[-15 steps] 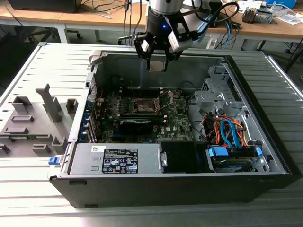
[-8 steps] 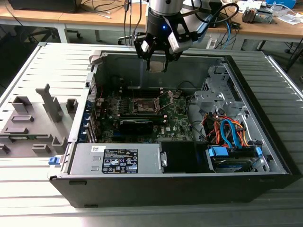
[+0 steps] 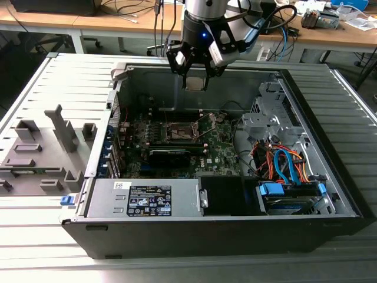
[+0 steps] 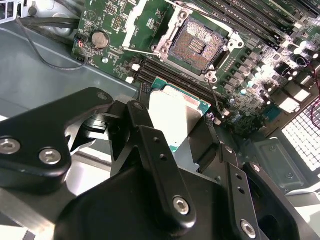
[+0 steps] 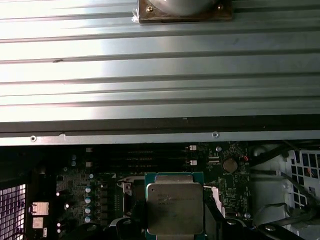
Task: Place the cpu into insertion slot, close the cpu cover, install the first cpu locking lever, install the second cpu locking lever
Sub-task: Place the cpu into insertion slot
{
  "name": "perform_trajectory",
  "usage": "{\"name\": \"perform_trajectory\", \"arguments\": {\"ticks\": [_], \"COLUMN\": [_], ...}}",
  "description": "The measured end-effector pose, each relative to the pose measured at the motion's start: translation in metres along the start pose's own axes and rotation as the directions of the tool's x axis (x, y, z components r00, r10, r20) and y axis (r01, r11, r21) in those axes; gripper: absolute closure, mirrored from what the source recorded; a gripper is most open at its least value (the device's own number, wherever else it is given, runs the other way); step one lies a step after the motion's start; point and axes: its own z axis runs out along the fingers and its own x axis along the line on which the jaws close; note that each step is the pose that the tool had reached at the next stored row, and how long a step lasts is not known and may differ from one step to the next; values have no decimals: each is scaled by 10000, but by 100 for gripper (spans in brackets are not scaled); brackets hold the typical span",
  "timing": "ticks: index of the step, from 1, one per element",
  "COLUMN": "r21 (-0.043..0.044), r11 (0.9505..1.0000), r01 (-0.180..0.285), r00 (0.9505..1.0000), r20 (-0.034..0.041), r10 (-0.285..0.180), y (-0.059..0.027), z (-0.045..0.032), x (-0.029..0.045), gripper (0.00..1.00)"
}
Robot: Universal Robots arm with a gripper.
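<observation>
**One cpu held above one open slot**

The black two-fingered gripper [image 3: 195,75] hangs over the open black computer case [image 3: 206,236]. Its jaws are drawn in tight on opposite edges of one small, flat, square, silvery cpu [image 4: 175,117]. The cpu sits between the fingers [image 4: 150,145], clear of the green motherboard [image 3: 221,150]. One square insertion slot [image 4: 197,45], dark-centred and silvery-rimmed, lies uncovered, apart from the cpu. Fine print covers the cpu face, and one white printed label [image 3: 150,199] sits on a grey box.
</observation>
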Motion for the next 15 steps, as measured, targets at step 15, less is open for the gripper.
{"name": "perform_trajectory", "arguments": {"ticks": [15], "r21": [353], "r11": [9994], "r01": [-6], "r00": [10000], "r20": [9], "r10": [6], "y": [-21], "z": [50], "x": [13], "gripper": [45]}}
